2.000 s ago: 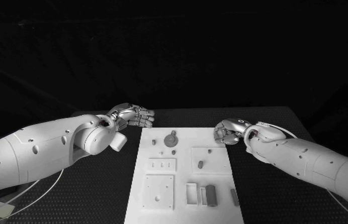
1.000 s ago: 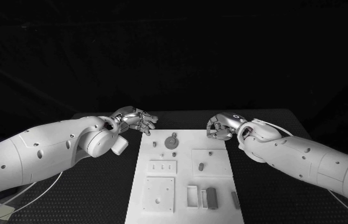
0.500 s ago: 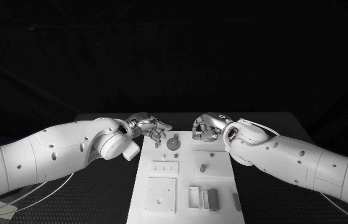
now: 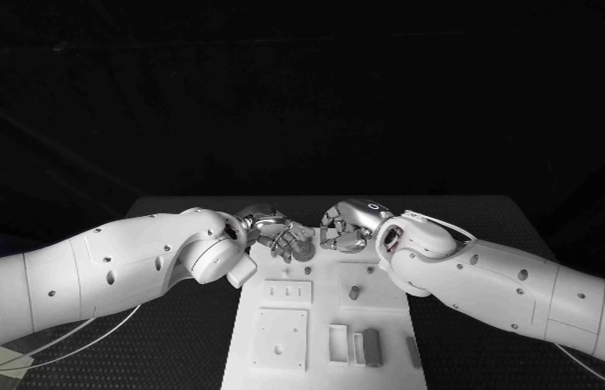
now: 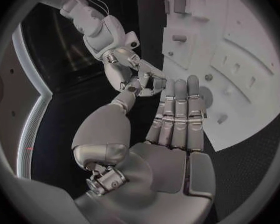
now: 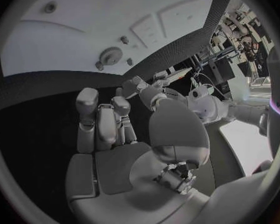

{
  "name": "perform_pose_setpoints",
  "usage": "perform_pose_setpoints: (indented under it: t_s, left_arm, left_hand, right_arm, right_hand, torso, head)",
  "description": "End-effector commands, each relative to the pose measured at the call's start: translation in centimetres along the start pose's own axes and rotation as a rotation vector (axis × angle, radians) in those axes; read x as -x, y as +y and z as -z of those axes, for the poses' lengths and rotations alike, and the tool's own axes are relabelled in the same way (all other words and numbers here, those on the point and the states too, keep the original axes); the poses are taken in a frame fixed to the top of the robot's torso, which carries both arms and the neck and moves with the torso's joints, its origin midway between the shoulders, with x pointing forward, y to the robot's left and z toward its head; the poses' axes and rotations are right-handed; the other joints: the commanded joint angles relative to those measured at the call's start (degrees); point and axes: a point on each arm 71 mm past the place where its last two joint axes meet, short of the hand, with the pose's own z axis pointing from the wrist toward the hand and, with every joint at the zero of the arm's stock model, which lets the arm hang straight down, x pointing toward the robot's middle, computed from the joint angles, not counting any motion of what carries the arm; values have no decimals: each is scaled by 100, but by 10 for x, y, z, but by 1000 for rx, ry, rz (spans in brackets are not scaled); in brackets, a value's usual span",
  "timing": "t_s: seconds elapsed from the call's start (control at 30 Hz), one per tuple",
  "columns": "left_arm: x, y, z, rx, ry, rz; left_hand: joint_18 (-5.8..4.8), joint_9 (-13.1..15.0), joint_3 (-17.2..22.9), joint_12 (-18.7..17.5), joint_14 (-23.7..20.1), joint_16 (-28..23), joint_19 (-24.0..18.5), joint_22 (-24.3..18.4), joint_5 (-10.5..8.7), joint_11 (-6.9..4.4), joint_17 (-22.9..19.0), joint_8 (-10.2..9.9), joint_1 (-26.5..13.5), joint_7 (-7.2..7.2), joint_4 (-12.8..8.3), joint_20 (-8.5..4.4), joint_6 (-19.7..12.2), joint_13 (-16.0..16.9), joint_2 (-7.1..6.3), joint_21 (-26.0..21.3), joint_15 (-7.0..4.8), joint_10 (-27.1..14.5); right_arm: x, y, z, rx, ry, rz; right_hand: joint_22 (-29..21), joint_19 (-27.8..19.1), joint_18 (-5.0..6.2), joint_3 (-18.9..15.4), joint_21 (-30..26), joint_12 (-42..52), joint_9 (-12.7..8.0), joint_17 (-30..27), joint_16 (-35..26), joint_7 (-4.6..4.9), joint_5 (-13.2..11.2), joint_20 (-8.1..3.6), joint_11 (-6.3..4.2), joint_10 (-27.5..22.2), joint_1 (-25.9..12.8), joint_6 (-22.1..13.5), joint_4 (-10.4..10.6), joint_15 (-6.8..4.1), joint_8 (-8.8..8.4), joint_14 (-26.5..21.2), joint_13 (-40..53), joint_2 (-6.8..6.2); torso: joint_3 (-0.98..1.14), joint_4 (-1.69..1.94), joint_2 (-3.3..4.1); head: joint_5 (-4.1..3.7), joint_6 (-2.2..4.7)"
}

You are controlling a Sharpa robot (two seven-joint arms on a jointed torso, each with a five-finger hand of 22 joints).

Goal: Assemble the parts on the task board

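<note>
Two smooth white arms dotted with small dark screw holes end in the silver segmented left hand (image 4: 280, 235) and right hand (image 4: 342, 225), thin pale cables (image 4: 76, 336) trailing beneath the left arm.

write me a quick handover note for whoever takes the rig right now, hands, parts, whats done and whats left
Left hand: holds nothing, fingers stretched out over the far end of the task board, by the round gear-like part.
Right hand: holds nothing, fingers loosely curled, at the board's far edge, close to the left hand.
Parts: small pegs stand mid-board; the dark block and a slim piece sit at the near end.
Done: nothing picked up that I can tell.
Left: grasp a part and begin assembling, likely the gear.
</note>
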Motion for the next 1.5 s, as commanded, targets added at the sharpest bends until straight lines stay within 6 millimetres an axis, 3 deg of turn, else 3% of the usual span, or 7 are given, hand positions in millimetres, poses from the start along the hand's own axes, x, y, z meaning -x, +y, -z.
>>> perform_pose_setpoints:
  t_s: [0.03, 0.57, 1.0, 1.5]
  left_arm:
    - [-1, 2, -1, 44, -24, -17]
    - [-7, -1, -4, 56, -9, -44]
    - [-6, -2, -4, 53, -21, -35]
    - [-9, -3, -6, 53, -1, -34]
  left_hand:
    - [97, 0, -12, -27, -35, 26, -48, 13, -24, 0, -9, -9, -73, -11, 27, 15, 9, 6, -5, -28, 5, -19]
    - [134, 14, -54, -77, -24, 104, -13, 63, -24, -30, -29, 20, -288, -51, 124, 10, 95, 56, -1, -30, -10, 62]
    - [151, 35, -26, -91, 36, 189, 62, 121, -24, -73, -41, 74, -246, -106, 59, -19, 209, 109, 78, -1, -49, 173]
    - [128, 45, 62, -159, 38, 253, 78, 194, -20, -95, -96, 99, 11, -135, -296, -26, 289, 168, 557, -15, -55, 272]
  right_arm:
    - [0, 8, 0, 9, 1, 12]
    - [-3, 24, -2, 44, 11, 6]
    - [-4, 30, -4, 63, 20, 10]
    - [-6, 33, -6, 69, 29, 9]
  right_hand:
    - [82, 5, 489, 9, 3, 6, 9, -8, 14, 110, 9, -50, -15, 9, 4, 90, 9, -43, -25, 9, -7, -5]
    - [80, 14, 489, 10, 2, 6, 12, 6, 17, 111, 9, -55, -14, 12, 4, 85, 12, -42, -32, 23, -8, -2]
    - [79, 21, 489, 9, 0, 7, 17, 4, 16, 111, 9, -58, -14, 14, -1, 88, 17, -42, -33, 27, -8, 1]
    - [78, 25, 489, 8, -2, 6, 21, 6, 15, 111, 9, -59, -15, 16, -8, 91, 26, -42, -33, 31, -9, 6]
  torso:
    - [4, -2, -3]
    - [1, 1, -1]
    - [-2, 5, -2]
    - [3, 5, -2]
  head:
    - [3, -7]
    - [-12, -34]
    - [-20, -42]
    - [-19, -58]
